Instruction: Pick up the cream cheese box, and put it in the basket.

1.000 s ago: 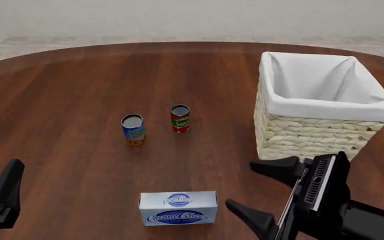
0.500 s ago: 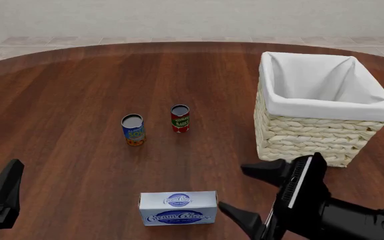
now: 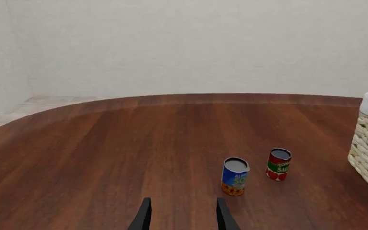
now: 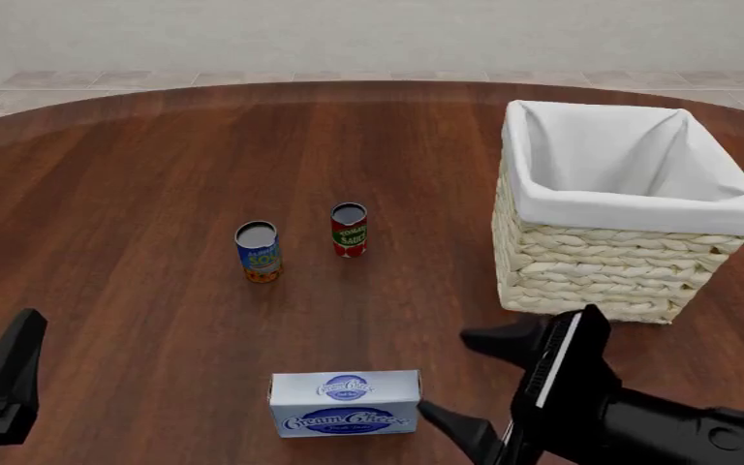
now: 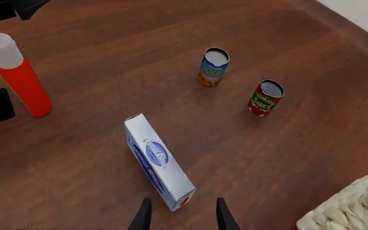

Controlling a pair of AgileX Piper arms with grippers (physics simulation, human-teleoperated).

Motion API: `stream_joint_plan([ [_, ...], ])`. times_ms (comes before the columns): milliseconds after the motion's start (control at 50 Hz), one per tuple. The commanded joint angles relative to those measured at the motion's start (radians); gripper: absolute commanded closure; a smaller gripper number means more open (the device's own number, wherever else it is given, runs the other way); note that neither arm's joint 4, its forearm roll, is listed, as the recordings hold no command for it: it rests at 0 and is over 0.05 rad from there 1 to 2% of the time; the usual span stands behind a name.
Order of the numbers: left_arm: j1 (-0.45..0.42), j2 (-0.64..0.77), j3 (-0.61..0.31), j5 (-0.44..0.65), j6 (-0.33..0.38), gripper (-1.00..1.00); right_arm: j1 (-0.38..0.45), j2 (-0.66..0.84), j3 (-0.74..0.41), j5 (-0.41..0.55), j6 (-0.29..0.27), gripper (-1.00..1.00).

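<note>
The cream cheese box (image 4: 345, 403), a flat white carton with blue oval logos, lies near the table's front edge; in the right wrist view the cream cheese box (image 5: 158, 161) sits just ahead of the fingers. My right gripper (image 4: 471, 386) hovers open just right of the box, nothing between its fingers. The basket (image 4: 620, 215), pale wicker with white lining, stands at the right, empty inside. My left gripper (image 4: 4, 383) rests at the front left edge, far from the box; the left wrist view shows its fingers (image 3: 143, 216) apart with nothing between them.
A blue can (image 4: 259, 251) and a red can (image 4: 349, 230) stand upright mid-table, left of the basket. A red bottle with a white cap (image 5: 19, 76) shows in the right wrist view, beyond the box. The basket's wicker corner (image 5: 350, 211) shows there too.
My right gripper has moved left and toward the front edge, closing in on the cream cheese box's right side. The left arm, box and cans have not moved.
</note>
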Motion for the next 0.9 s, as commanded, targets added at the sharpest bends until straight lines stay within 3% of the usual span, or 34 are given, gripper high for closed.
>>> stream_joint_plan([
  [20, -0.002, -0.007, 0.000, 0.007, 0.004, -1.00, -0.001, 0.043, 0.006, -0.028, 0.003, -1.00],
  [900, 0.000, -0.006, 0.000, 0.003, 0.000, -1.00, 0.007, 0.231, 0.003, -0.140, 0.026, -1.00],
])
